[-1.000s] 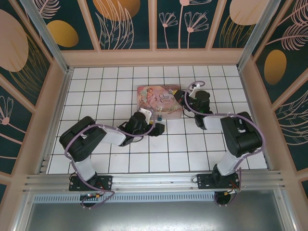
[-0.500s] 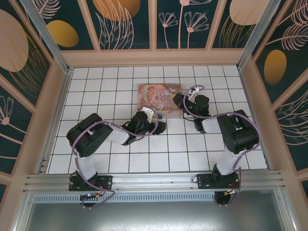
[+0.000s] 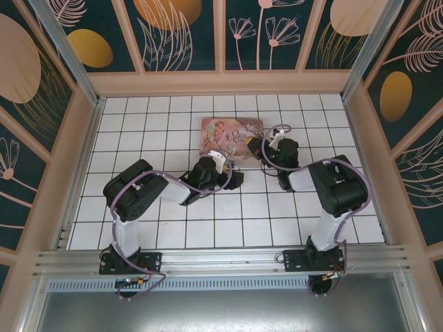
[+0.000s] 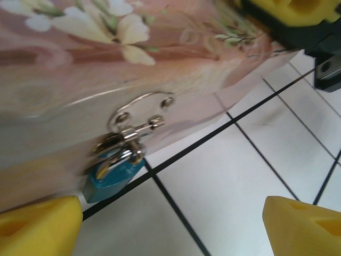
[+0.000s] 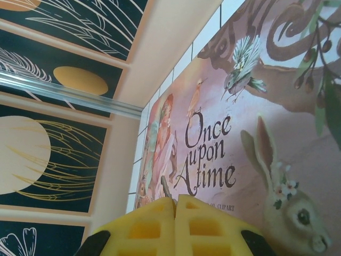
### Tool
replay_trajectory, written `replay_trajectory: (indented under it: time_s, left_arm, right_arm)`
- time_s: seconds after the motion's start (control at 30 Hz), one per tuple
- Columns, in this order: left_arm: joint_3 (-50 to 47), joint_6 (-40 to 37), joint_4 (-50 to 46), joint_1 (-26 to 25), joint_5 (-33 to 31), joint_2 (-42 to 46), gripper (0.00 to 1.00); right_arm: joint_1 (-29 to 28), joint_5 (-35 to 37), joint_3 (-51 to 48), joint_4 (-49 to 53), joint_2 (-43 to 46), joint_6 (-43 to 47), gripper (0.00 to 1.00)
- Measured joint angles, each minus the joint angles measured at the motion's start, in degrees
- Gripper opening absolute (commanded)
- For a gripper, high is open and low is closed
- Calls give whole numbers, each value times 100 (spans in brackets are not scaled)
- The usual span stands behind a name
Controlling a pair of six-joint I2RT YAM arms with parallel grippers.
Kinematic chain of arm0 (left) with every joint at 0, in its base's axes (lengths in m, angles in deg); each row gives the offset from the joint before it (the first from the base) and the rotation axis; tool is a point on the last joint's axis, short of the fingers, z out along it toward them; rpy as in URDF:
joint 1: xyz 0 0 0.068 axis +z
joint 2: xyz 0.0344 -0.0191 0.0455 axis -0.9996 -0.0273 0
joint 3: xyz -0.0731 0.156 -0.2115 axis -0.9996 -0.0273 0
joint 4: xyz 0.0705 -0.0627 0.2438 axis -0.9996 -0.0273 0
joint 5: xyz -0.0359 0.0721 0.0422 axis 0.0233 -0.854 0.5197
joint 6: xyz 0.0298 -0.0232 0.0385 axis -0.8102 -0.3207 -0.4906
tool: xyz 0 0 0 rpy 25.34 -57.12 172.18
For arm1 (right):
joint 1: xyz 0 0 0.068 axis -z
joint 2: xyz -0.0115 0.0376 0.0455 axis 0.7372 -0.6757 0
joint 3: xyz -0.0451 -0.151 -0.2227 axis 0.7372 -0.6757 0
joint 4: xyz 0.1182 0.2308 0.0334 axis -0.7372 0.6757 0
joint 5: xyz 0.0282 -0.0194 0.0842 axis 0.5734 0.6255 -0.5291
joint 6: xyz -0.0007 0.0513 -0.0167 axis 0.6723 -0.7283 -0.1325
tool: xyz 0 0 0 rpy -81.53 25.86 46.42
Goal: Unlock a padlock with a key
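The padlock (image 4: 109,180) has a blue body and a silver shackle. It hangs from the hasp on the front wall of the pink tin box (image 4: 80,69), with its body touching the tiled floor. My left gripper (image 4: 170,229) is open, its yellow fingertips (image 4: 37,226) wide apart just in front of the padlock, which sits towards the left finger. In the top view the left gripper (image 3: 234,178) is at the box's near edge. My right gripper (image 5: 175,205) is shut on the key (image 5: 166,188), whose thin metal tip sticks out above the pads, over the box lid (image 5: 256,133). Seen from above, the right gripper (image 3: 256,146) is at the box's right side.
The tin box (image 3: 232,133) lies at the middle of the white tiled floor (image 3: 145,138), a few tiles from the back wall. Peach walls with dark panels close in the floor on three sides. The right gripper's yellow pad (image 4: 290,10) is close above the box's right corner.
The tin box has slid a little towards the back wall. The left gripper has followed it forward and to the right. The right gripper has come down slightly over the lid.
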Motion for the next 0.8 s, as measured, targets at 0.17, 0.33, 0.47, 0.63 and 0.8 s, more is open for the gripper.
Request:
replay_trajectory:
  time_s: [0.17, 0.33, 0.47, 0.63, 0.8]
  left_arm:
    - [20, 164, 90, 83, 262, -4, 89]
    - [24, 313, 170, 179, 455, -13, 89]
    - [24, 350, 260, 214, 507, -52, 89]
    - [31, 299, 229, 223, 385, -52, 90]
    - [70, 116, 90, 223, -48, -52, 90]
  right_arm:
    - [-35, 17, 0, -74, -46, 0, 0]
    - [-57, 26, 2, -227, -131, -4, 0]
    - [-61, 50, 2, -339, -192, -20, 0]
    - [-70, 61, 2, -391, -219, -24, 0]
    - [-83, 61, 2, -439, -247, -24, 0]
